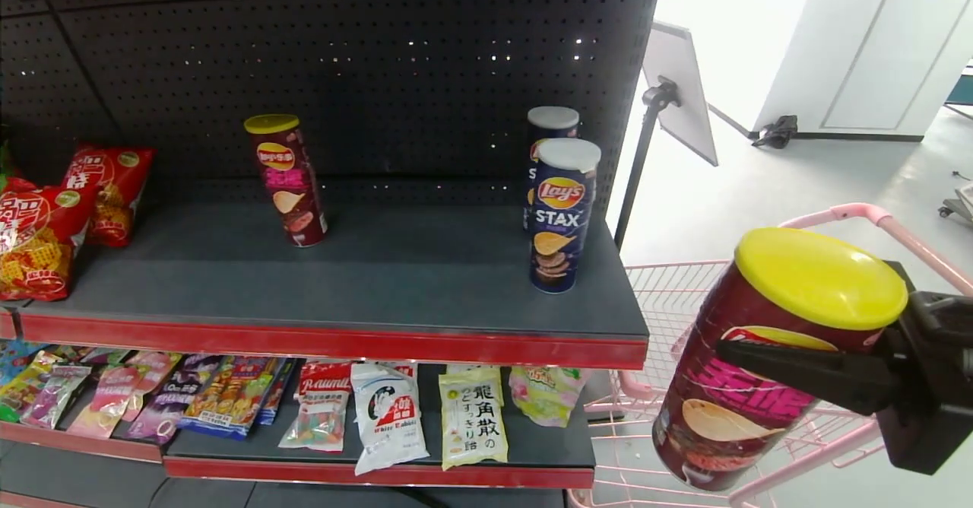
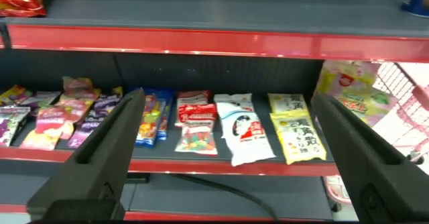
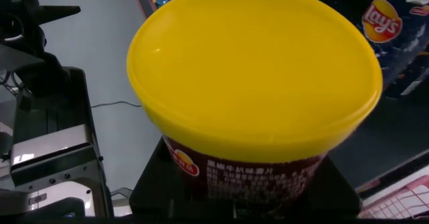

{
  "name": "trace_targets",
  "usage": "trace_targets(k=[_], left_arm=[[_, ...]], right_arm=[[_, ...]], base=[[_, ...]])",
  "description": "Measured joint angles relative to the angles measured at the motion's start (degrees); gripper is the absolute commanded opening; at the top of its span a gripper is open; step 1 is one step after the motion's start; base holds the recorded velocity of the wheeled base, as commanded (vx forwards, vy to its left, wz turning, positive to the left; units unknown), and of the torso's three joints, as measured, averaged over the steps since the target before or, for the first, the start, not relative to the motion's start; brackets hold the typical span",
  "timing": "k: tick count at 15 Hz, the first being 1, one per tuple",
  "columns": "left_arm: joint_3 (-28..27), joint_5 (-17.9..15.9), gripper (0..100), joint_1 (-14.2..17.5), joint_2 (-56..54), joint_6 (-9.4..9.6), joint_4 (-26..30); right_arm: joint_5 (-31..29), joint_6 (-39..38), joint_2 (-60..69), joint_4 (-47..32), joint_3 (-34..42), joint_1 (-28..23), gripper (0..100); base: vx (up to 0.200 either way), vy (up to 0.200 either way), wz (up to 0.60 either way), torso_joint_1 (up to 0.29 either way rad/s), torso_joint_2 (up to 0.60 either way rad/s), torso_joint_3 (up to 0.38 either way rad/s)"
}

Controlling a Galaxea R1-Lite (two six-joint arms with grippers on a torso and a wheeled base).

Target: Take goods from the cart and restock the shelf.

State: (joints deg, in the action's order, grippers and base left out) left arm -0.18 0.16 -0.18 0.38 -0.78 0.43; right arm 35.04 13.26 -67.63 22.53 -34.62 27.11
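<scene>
While the upper shelf board [image 1: 380,280] carries three upright crisp tubes, a fourth is held off its right end and not yet on it. This held tube [image 1: 730,417] is maroon with a yellow lid. It sits in the clamp of the right gripper [image 1: 768,341], one dark finger pressed across its front just under the lid. It hangs past the board's right end and lower than its surface, over the pink cart [image 1: 859,211].

The tube's long axis is tilted, not upright. Its lid points up and away from the board, and its base sits lower and closer to the board's end. It would need turning upright before it could stand.

On the board, a matching maroon tube [image 1: 287,181] stands left of centre. Two blue tubes stand near the right end, one [image 1: 561,215] at the front and one [image 1: 551,122] just behind it. Red snack bags [image 1: 38,242] lean at the far left end.

I judge the restock partly done. The wide stretch of board between the maroon and blue tubes is bare, and the held tube has yet to be carried across and set down.

Below the board's front edge, the left gripper [image 2: 228,163] hangs with its fingers spread wide and nothing between them, facing the sweet packets [image 1: 388,417] lying underneath the board.
</scene>
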Motion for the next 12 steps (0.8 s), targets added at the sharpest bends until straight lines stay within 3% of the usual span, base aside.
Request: trace_targets(k=[12], left_arm=[[0.00, -0.02, 100, 0.00, -0.02, -0.01, 0.00]], right_arm=[[-0.01, 0.00, 0.02, 0.11, 0.41, -0.07, 0]], base=[[0.000, 0.200, 0.00, 0.002, 0.00, 0.002]])
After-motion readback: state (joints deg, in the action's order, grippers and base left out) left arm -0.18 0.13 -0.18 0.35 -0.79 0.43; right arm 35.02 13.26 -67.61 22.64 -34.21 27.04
